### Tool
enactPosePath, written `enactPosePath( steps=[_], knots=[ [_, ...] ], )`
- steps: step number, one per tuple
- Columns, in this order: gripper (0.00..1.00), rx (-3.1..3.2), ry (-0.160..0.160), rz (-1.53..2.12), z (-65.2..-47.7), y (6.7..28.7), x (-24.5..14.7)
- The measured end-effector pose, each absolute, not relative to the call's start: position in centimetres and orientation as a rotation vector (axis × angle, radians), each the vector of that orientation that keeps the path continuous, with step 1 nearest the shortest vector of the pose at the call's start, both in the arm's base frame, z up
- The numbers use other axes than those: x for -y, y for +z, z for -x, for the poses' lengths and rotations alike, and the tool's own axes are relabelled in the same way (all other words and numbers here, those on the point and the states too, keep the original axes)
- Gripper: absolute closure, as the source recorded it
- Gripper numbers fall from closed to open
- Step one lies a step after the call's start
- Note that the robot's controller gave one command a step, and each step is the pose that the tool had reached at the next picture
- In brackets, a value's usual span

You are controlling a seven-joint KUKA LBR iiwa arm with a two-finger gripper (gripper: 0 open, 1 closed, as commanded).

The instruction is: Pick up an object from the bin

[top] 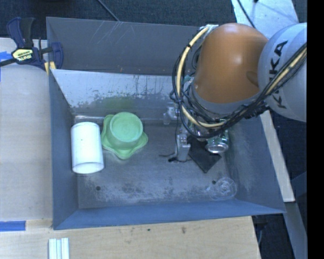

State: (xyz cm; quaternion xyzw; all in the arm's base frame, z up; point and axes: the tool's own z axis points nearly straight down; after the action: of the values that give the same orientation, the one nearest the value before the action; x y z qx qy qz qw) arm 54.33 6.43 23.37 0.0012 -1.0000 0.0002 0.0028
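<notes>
The jaws hung low at the right of the bin point(63, 161), beside a black flat piece point(206, 159). Their opening could not be determined.

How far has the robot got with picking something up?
Nothing is out yet: the white cylinder and green cup lie side by side on the left of the bin. Right now the gripper is low on the right, by a flat black thing. Grabbing one thing and lifting it out is left.
</notes>
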Motion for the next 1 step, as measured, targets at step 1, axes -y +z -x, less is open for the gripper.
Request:
enactPosePath(
  steps=[1],
  knots=[
    [0.0,3.145,-0.001,-0.001,-54.48,23.86,-6.41]
  ],
)
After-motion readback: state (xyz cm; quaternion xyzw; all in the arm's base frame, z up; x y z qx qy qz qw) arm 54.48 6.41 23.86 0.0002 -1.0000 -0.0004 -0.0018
